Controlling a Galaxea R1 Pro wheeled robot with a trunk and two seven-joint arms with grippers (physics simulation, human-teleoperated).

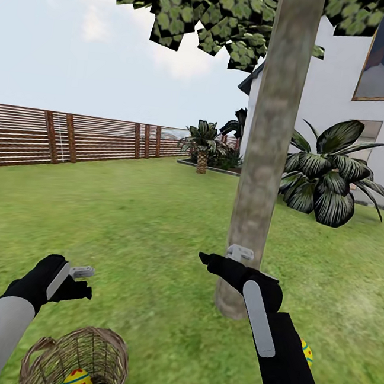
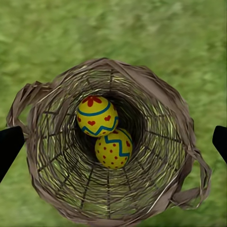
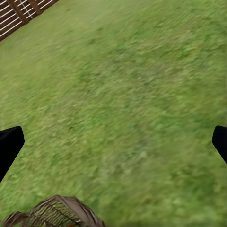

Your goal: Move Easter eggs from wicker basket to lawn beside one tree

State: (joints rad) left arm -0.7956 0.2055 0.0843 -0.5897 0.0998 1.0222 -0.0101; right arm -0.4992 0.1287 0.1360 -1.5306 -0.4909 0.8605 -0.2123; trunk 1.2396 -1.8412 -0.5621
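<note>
We note the round tan woven wicker basket [image 2: 111,142] sitting on the mottled green lawn [image 1: 141,222], near the thick pale grey-brown tree trunk [image 1: 266,165]. Inside the basket lie two yellow Easter eggs with blue zigzag bands and red marks [image 2: 97,115], touching each other. A third egg of the same pattern [image 1: 306,352] rests on the grass just beside the trunk's base, partly hidden by our right arm. Our left gripper [image 1: 80,281] hangs above the basket, jaws spread wide and empty. Our right gripper [image 1: 223,256] sits close to the trunk, jaws released, grasping nothing. A brown slatted wooden fence [image 1: 72,139] stands well beyond the basket.
</note>
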